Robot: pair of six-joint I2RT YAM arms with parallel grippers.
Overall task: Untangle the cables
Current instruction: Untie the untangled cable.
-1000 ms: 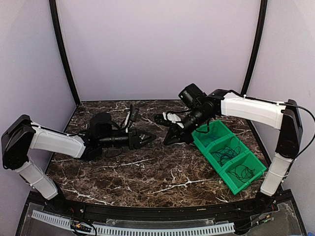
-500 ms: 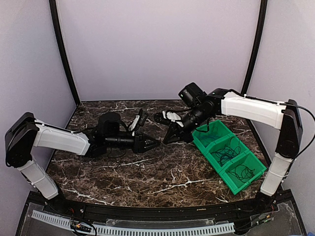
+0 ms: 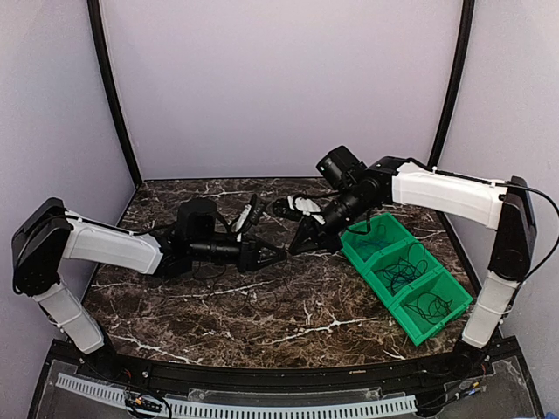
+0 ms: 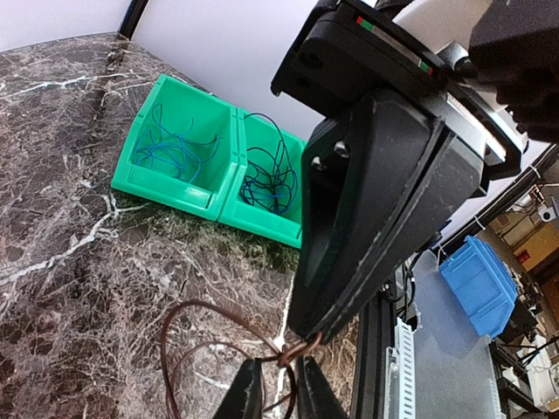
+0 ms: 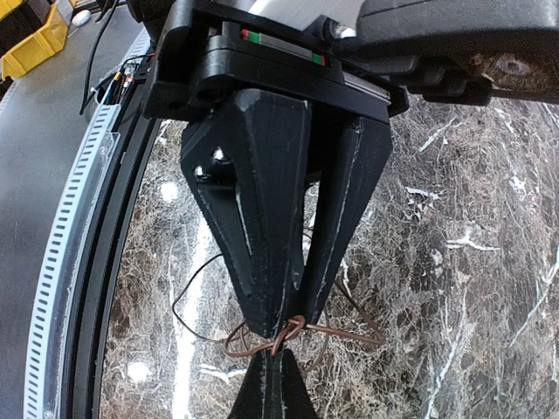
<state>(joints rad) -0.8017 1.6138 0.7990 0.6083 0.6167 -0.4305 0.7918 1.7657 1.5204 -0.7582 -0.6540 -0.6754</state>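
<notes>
**At mid-tabletop point(image 3: 262, 307), two grippers meet on one brown cable point(image 5: 293, 328)**

On the right of the marble tabletop, green bins point(image 4: 170, 188) hold loose coiled cables point(image 4: 175, 144). Farther in, the left gripper point(image 3: 281, 255) and right gripper point(image 3: 294, 249) meet tip to tip. Right jaws are pressed together, pinching the brown cable at its knot. Left jaws stand narrowly apart astride that knot; whether they clamp it, I cannot tell.

- Table point(image 3: 262, 305): glossy dark marble-look top, white veins.
- Bins point(image 4: 162, 190): smooth green plastic.
- Left gripper point(image 3: 278, 257): matt black plastic, faintly ridged.
- Cable point(image 5: 253, 346): thin, smooth brown sheath.
</notes>
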